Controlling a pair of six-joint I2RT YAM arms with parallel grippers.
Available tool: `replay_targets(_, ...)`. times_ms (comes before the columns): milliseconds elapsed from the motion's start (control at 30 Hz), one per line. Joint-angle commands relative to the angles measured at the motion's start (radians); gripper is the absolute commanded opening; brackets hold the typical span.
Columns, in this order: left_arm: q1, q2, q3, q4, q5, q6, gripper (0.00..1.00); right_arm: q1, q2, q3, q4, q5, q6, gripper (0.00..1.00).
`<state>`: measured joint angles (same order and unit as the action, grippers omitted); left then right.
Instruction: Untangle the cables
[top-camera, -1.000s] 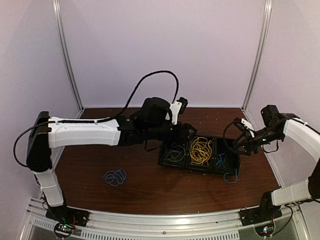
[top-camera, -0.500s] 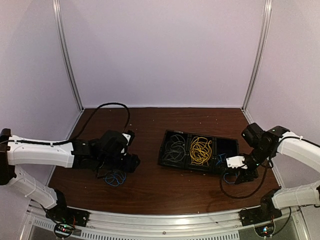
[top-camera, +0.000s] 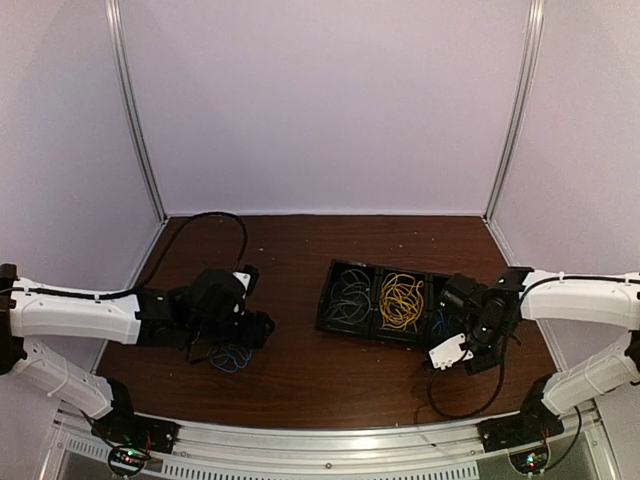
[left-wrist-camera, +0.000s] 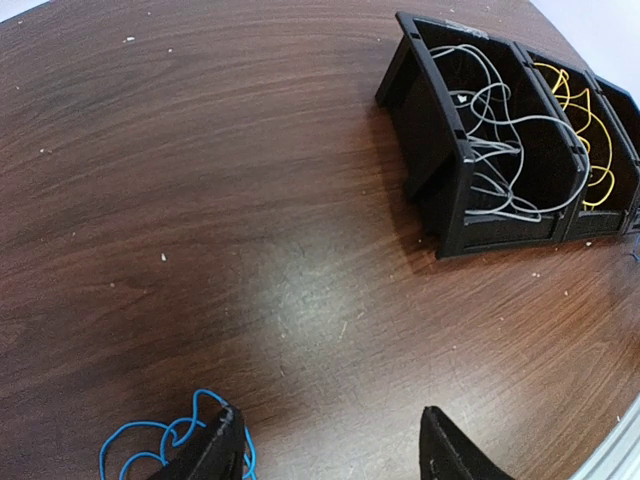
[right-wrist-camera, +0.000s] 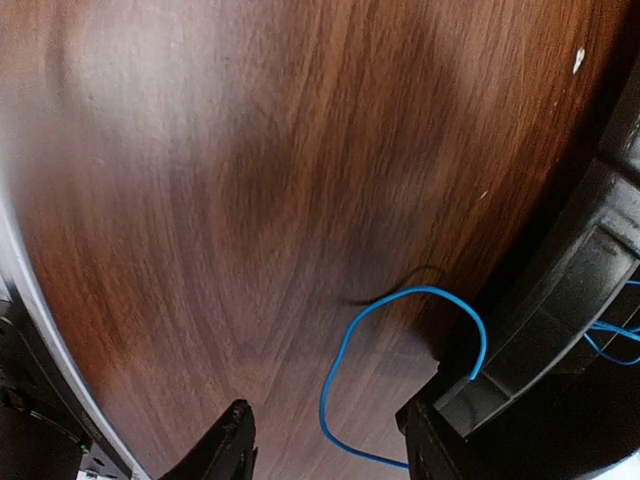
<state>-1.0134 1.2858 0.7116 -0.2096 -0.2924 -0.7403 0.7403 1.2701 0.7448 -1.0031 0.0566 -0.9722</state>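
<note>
Left hand (left-wrist-camera: 328, 448) spread wide, empty, just beside blue cable bundle (left-wrist-camera: 160, 448) on desk (left-wrist-camera: 250, 200). Right hand (right-wrist-camera: 322, 440) released, blue loop (right-wrist-camera: 324, 400) between fingers, probably untouched. Grey cables (left-wrist-camera: 500, 150), yellow cables (left-wrist-camera: 585, 130) sit in tray (left-wrist-camera: 450, 150).

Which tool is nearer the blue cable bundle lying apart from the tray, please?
Left: the left tool sits right at the blue cable bundle; the right tool is beyond the tray.

blue cable (top-camera: 232, 357), yellow cables (top-camera: 401, 300), black tray (left-wrist-camera: 430, 150)
</note>
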Motion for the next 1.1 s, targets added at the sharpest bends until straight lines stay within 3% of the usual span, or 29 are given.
replay_targets(0,0.004,-0.051,-0.035,0.056,-0.013,-0.017,0.61,0.039,0.040,-0.021,-0.002,0.162,0.022,0.53)
replay_targets(200,0.004,-0.074,-0.057,0.063,-0.016,-0.021,0.61,0.070,0.092,-0.055,0.049,0.295,0.018,0.52)
replay_targets(267,0.004,-0.081,-0.062,0.065,-0.017,-0.023,0.61,0.080,0.108,-0.052,0.057,0.315,0.021,0.48)
replay_targets(333,0.004,-0.089,-0.068,0.065,-0.020,-0.022,0.61,0.093,0.109,-0.044,0.069,0.331,0.024,0.39)
replay_targets(467,0.005,-0.104,-0.078,0.065,-0.029,-0.019,0.61,0.120,0.090,-0.005,0.068,0.332,0.020,0.11)
replay_targets(600,0.012,-0.105,-0.078,0.065,-0.030,-0.013,0.61,0.125,0.093,0.081,0.007,0.231,0.044,0.00)
replay_targets(733,0.016,-0.104,-0.078,0.060,-0.028,-0.008,0.61,0.118,0.100,0.222,-0.057,0.068,0.078,0.00)
replay_targets(900,0.021,-0.117,-0.074,0.039,-0.030,-0.008,0.61,0.082,0.096,0.302,-0.080,-0.019,0.080,0.00)
replay_targets(933,0.020,-0.122,-0.074,0.037,-0.032,-0.009,0.61,0.065,0.090,0.310,-0.086,-0.043,0.086,0.03)
replay_targets(1000,0.022,-0.133,-0.077,0.030,-0.037,-0.017,0.61,0.008,0.060,0.305,-0.090,-0.105,0.095,0.19)
replay_targets(1067,0.022,-0.144,-0.083,0.022,-0.047,-0.029,0.62,-0.076,-0.001,0.281,-0.080,-0.180,0.106,0.30)
